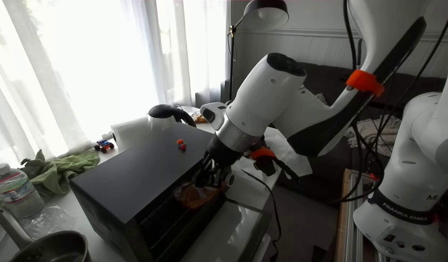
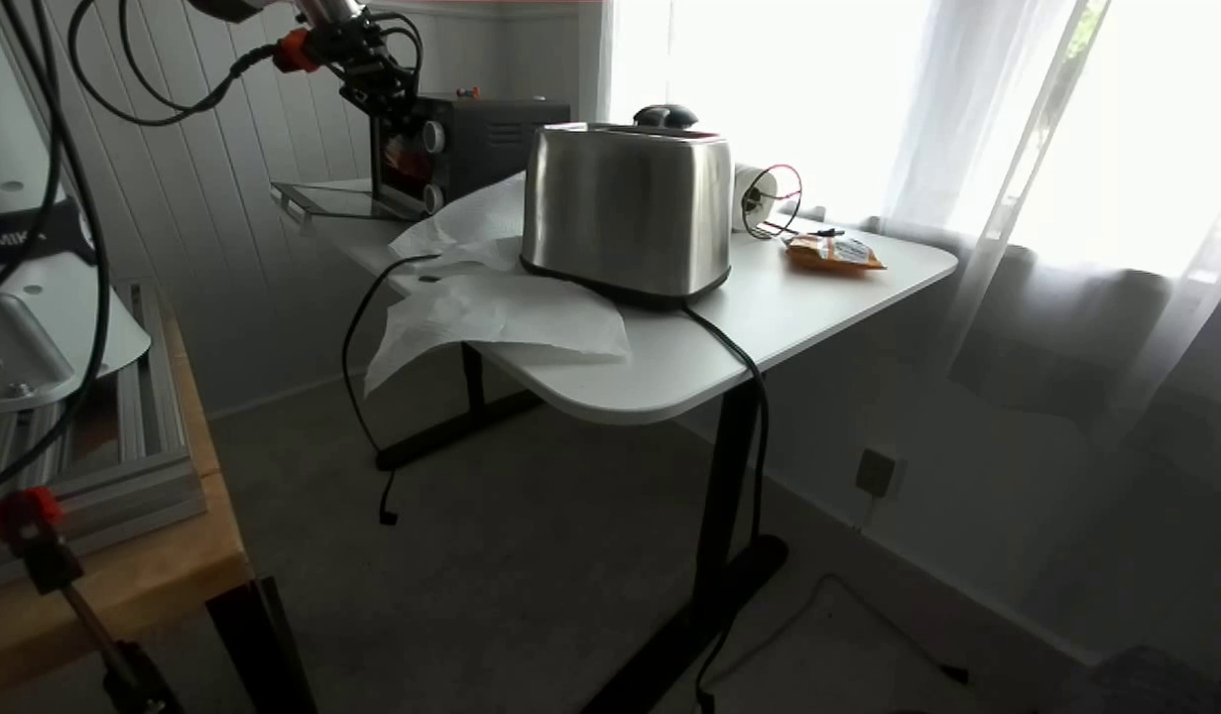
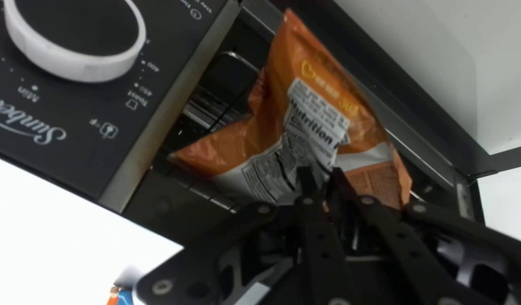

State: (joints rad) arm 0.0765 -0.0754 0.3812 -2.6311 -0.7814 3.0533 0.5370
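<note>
An orange snack bag [image 3: 328,106] with a white nutrition label lies inside a black toaster oven [image 3: 44,118], over its wire rack. My gripper [image 3: 321,174] reaches in through the open front. Its fingertips stand close together, and crumpled film from the bag runs between them. An exterior view shows the bag [image 1: 194,196] just below the gripper [image 1: 205,182], at the mouth of the oven [image 1: 136,171]. From farther off, the gripper [image 2: 397,104] is beside the oven knobs, and the bag [image 2: 409,159] appears only as a dim reddish patch.
The oven's glass door [image 1: 224,225] is folded down in front. Small orange toys [image 1: 181,144] sit on the oven top. A steel toaster [image 2: 630,208], paper towels [image 2: 501,317] and another orange packet [image 2: 833,253] share the table. A pan [image 1: 52,247] and bottle [image 1: 16,193] stand nearby.
</note>
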